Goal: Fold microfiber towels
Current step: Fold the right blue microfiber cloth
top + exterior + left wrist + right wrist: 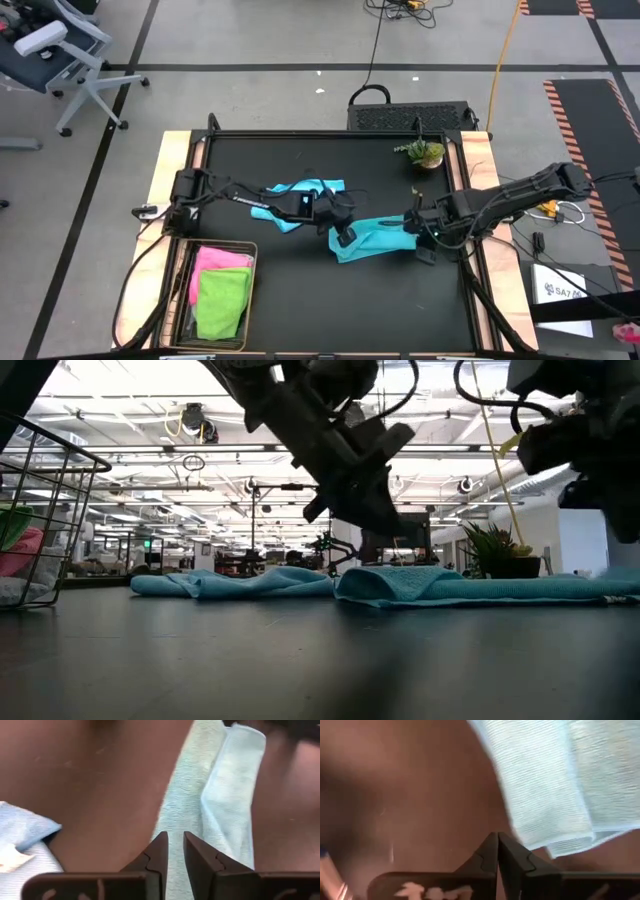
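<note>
A teal towel lies folded on the black table, also seen in the low view and both wrist views. A light blue towel lies crumpled behind it, under my left arm. My left gripper hovers over the teal towel's left end, fingers a narrow gap apart, and holds nothing. My right gripper is shut and empty just above the table at the teal towel's right end. Pink and lime green towels lie in the basket.
A wire mesh basket stands at the near left of the table. A small potted plant stands at the far right. The light blue towel's white tag shows close to my left gripper.
</note>
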